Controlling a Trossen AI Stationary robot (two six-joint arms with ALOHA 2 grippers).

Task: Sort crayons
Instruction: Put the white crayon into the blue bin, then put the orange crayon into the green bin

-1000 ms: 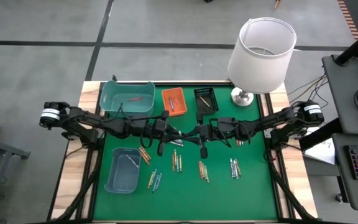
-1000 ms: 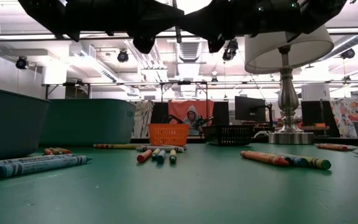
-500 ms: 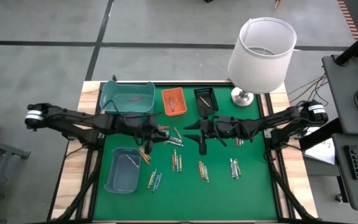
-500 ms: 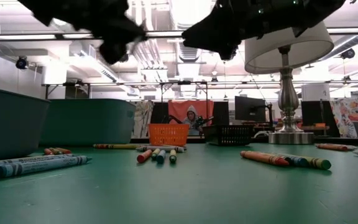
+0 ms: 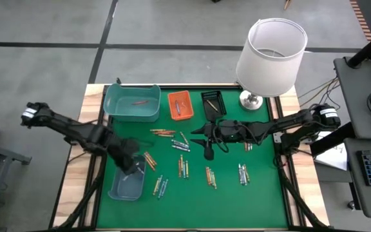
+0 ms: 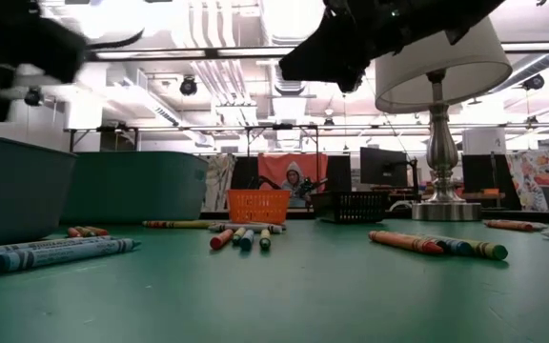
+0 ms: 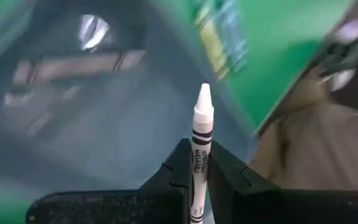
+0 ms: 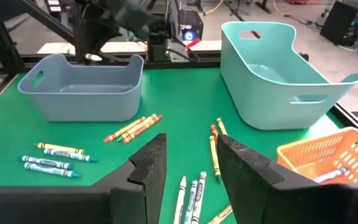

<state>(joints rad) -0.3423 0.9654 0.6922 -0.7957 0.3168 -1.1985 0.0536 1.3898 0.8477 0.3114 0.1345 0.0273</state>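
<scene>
Left gripper [image 7: 194, 180] now over blue-grey bin [image 5: 127, 178]

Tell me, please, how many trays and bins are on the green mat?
4: large teal bin at the back left, orange tray and black tray beside it, grey-blue bin front left.

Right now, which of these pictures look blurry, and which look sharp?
Left wrist view: the background is smeared, while the white paper-wrapped crayon in the left gripper is crisp. Low view: a dark arm at top left is streaked; the small orange mesh basket is sharp. High view: the left arm is slightly soft over the grey-blue plastic bin. Right wrist view: sharp except for the blurred left arm at the top.
</scene>
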